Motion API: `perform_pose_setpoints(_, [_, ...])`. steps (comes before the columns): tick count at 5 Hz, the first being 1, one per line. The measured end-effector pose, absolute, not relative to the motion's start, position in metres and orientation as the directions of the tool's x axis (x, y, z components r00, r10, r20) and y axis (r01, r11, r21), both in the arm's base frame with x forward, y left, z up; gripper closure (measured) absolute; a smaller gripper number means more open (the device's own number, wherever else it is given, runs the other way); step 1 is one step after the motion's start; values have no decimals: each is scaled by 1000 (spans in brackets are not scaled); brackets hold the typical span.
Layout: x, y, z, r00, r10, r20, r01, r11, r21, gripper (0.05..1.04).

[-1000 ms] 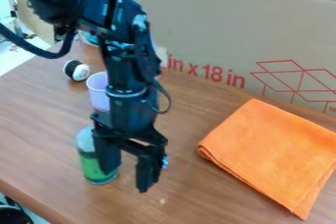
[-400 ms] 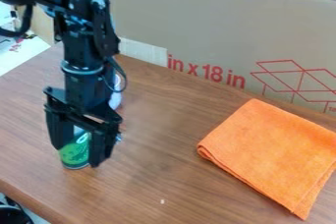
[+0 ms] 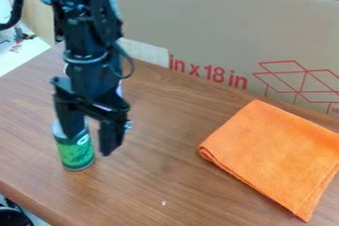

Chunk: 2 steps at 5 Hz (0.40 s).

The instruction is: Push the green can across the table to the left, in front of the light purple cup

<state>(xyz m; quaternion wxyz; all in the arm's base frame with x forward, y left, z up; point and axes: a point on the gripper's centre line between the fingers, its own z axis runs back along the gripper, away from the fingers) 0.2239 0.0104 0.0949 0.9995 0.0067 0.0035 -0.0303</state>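
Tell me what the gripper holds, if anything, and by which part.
Nothing is held: the gripper has its fingers apart, and the green can stands partly behind one.

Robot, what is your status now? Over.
Claw open, at green can. Can upright on table, partly behind one finger. Orange cloth lies apart from both.

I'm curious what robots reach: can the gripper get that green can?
Probably yes: the gripper is open, right by the upright can. But one finger is partly in front, so it may need to shift.
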Motion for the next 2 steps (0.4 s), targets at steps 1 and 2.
perform_pose_setpoints(1, [235,-31,108,980,-193,54,194,981,-15,83])
perform_pose_setpoints(2, [247,-63,125,961,-251,117,255,967,-18,83])
